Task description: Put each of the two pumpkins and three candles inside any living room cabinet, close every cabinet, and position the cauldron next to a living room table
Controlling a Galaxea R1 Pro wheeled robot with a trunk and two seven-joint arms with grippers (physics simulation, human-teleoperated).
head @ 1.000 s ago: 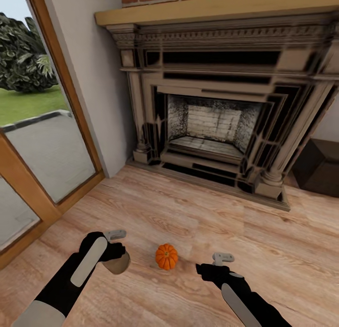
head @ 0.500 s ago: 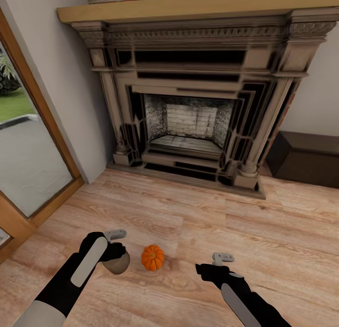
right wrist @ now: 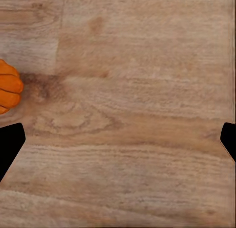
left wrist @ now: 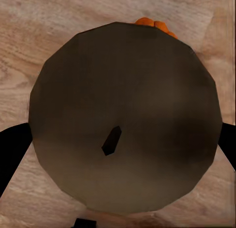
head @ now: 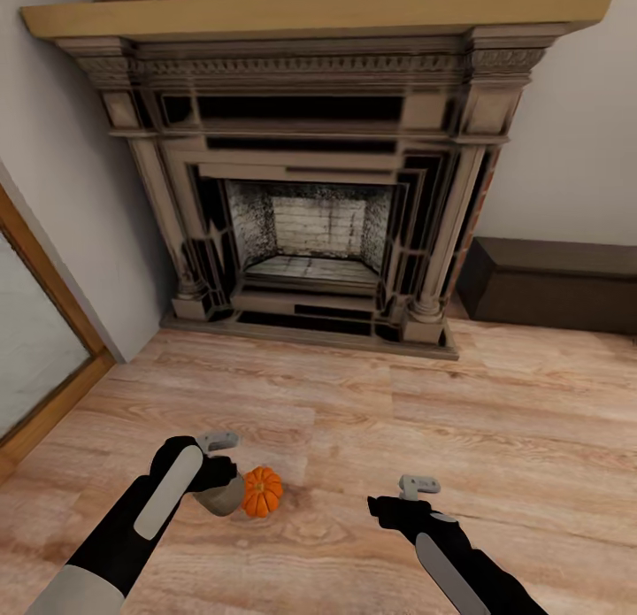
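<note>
My left gripper [head: 218, 470] is shut on a stubby grey-tan candle [head: 221, 497], held low over the wood floor. In the left wrist view the candle's round top [left wrist: 123, 114] with its dark wick sits between my black fingers [left wrist: 11, 156]. One small orange pumpkin [head: 262, 492] rests on the floor right beside the candle; its edge peeks past the candle [left wrist: 155, 23]. My right gripper [head: 417, 490] hovers open and empty to the pumpkin's right; its wrist view catches the pumpkin [right wrist: 8, 92] at the edge. The dark brown cabinet [head: 548, 283] stands closed against the wall, right of the fireplace.
An ornate carved fireplace [head: 310, 181] with a tan mantel stands straight ahead. A wood-framed glass door [head: 35, 349] runs along the left. Open wood floor [head: 495, 420] stretches between me and the cabinet.
The camera has swung to the right, so the fireplace and the pumpkin slid left in the picture and more cabinet shows. Both arms keep their pose; the candle stays gripped.
</note>
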